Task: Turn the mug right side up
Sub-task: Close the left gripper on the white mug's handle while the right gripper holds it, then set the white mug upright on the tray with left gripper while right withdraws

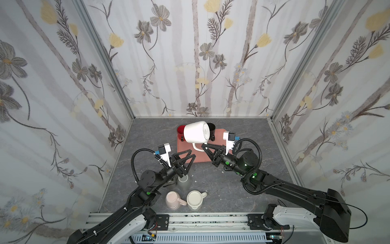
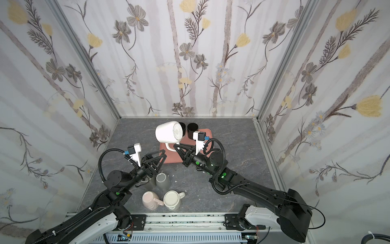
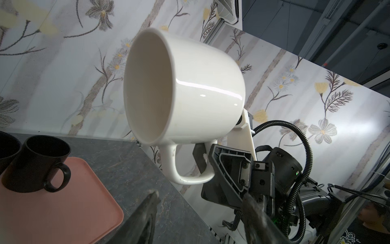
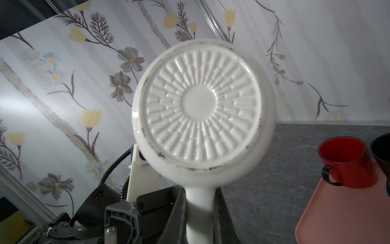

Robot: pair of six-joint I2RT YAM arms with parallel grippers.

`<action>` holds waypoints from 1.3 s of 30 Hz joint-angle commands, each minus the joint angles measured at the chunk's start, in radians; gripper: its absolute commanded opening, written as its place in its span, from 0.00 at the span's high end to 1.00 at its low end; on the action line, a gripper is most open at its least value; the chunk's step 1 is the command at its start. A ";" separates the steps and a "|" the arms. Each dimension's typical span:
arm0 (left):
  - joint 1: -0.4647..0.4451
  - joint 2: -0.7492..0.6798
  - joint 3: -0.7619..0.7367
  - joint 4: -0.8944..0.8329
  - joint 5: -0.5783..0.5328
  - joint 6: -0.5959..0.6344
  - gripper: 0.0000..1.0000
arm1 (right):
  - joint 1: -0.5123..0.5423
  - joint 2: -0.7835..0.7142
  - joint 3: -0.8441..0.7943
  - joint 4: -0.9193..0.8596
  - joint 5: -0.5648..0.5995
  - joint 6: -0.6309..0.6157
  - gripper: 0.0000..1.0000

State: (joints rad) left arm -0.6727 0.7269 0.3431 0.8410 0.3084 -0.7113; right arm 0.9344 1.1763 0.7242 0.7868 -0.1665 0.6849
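Observation:
The white mug (image 1: 196, 132) (image 2: 168, 132) hangs on its side above the pink tray (image 1: 200, 157). Its ribbed base (image 4: 200, 109) faces the right wrist camera and its empty mouth (image 3: 147, 90) faces the left wrist camera. My right gripper (image 1: 203, 145) (image 4: 200, 194) is shut on the mug's handle, which points down towards the tray. My left gripper (image 1: 192, 153) (image 3: 201, 195) stands open and empty, below and to the left of the mug, over the tray's front left corner.
A red mug (image 1: 181, 130) (image 4: 346, 162) and black mugs (image 1: 211, 127) (image 3: 35, 162) stand upright at the tray's back. Near the front lie a grey mug (image 1: 184, 182), a pink mug (image 1: 172, 199) and a cream mug (image 1: 194, 199). Flowered walls close in three sides.

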 commanded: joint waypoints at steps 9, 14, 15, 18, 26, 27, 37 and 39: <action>0.011 0.021 0.019 0.136 0.025 -0.041 0.54 | 0.039 0.030 -0.019 0.270 -0.110 0.092 1.00; 0.010 0.019 0.031 0.132 0.036 -0.042 0.70 | 0.046 0.049 -0.037 0.261 -0.095 0.100 1.00; 0.010 0.019 0.031 0.129 0.035 -0.042 0.71 | 0.047 0.054 -0.037 0.260 -0.094 0.102 1.00; 0.013 0.013 0.028 0.121 0.030 -0.042 0.74 | 0.048 0.063 -0.037 0.239 -0.091 0.105 1.00; 0.010 0.008 0.055 0.022 -0.007 -0.016 1.00 | 0.049 0.072 -0.025 0.178 -0.096 0.095 1.00; 0.012 0.011 0.066 -0.007 -0.011 -0.008 1.00 | 0.048 0.069 -0.025 0.165 -0.091 0.089 1.00; 0.011 0.020 0.201 -0.466 -0.213 0.075 1.00 | 0.047 -0.072 -0.083 -0.095 0.126 -0.016 0.41; 0.010 0.038 0.242 -0.598 -0.291 0.079 1.00 | 0.045 -0.118 -0.109 -0.133 0.178 -0.037 0.41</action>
State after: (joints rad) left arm -0.6632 0.7528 0.5415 0.4030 0.1593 -0.6746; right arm 0.9810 1.0969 0.6361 0.7326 -0.0917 0.6994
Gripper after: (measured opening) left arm 0.122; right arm 0.583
